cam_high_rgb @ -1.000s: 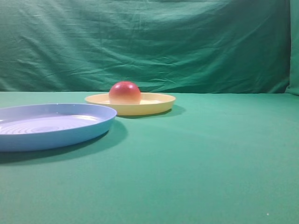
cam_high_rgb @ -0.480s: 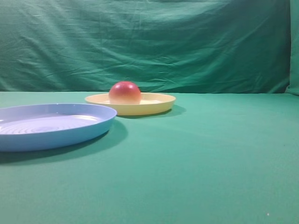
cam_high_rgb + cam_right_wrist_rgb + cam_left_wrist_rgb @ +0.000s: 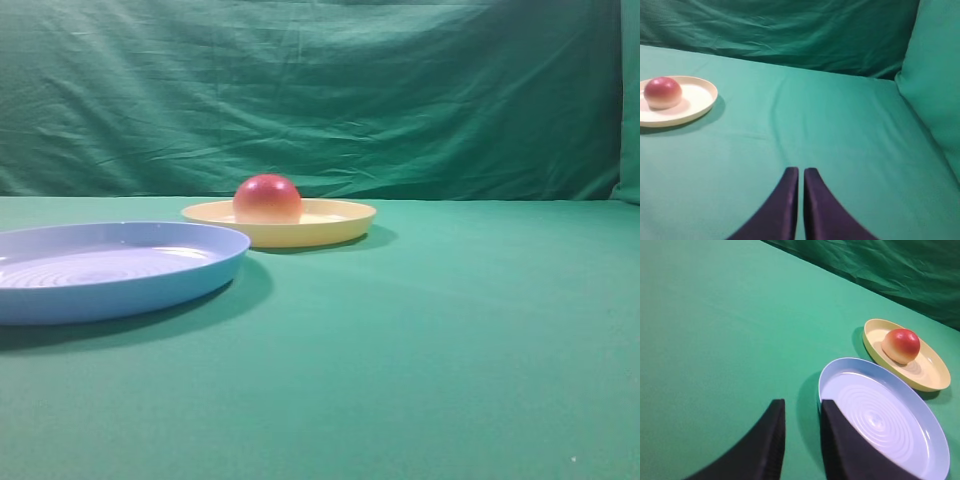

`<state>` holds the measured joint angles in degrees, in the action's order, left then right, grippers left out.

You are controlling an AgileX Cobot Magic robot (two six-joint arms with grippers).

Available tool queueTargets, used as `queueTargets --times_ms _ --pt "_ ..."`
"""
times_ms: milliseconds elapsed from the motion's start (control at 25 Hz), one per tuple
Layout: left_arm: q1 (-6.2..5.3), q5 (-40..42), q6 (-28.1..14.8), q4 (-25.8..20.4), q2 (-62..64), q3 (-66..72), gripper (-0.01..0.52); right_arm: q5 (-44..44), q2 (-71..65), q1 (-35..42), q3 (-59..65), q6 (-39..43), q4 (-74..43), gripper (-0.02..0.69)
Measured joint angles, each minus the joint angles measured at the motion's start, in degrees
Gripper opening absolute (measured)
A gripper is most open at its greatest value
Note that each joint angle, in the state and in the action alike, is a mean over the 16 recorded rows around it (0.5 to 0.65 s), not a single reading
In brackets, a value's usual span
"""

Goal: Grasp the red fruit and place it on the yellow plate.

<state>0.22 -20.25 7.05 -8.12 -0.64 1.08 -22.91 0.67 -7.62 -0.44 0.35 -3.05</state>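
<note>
With red fruit on yellow plate | both arms hang clear

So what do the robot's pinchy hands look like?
Only the tips show, in the wrist views. The left gripper has two smooth, dark, near-black jaws that curve like horns and taper toward their ends. The right gripper looks the same, with a slight purplish tint. No cables, markings or arm parts are in view.
</note>
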Motion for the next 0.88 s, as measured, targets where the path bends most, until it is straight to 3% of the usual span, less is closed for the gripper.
queueTargets --times_ms 880 --pt "0.00 0.00 0.00 0.00 0.00 0.00 0.157 0.84 0.04 0.16 1.80 0.04 0.00 0.000"
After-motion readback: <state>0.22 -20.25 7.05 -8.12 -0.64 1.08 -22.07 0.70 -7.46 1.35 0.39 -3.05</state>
